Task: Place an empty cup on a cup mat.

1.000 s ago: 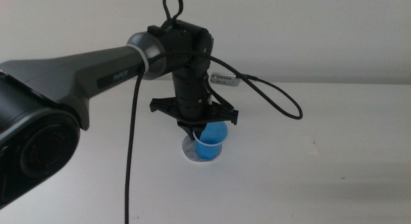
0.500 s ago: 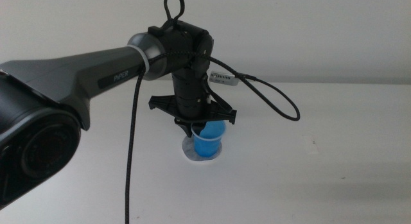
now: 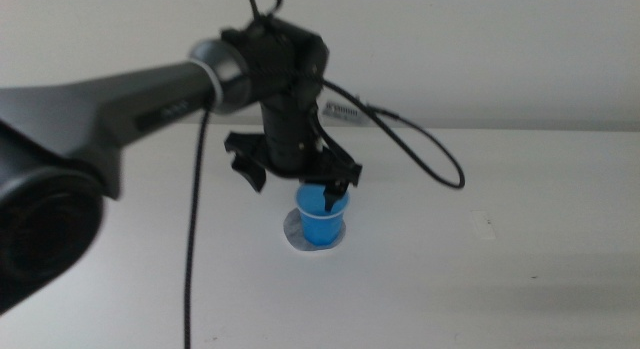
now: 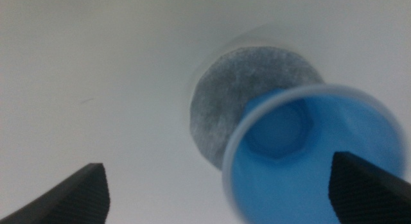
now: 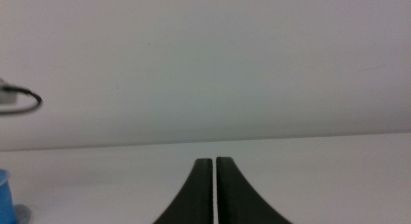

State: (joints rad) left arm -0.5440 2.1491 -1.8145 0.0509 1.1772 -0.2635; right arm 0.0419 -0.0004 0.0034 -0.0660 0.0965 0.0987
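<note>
Cup [image 3: 322, 214]: bright blue, upright and empty, standing on the cup mat [image 3: 296, 232] around the middle of the bench [image 3: 520, 279], somewhat toward its far edge; the mat's speckled grey face shows past the cup on one side, so the cup seems to sit off-centre, though blur makes this uncertain. Left gripper [image 3: 296, 179]: above and to the left of the cup, with only its right finger over the cup's mouth, jaws spread wide, holding nothing. Right gripper [image 5: 214, 185]: away from the cup, jaws pressed together, empty.
</note>
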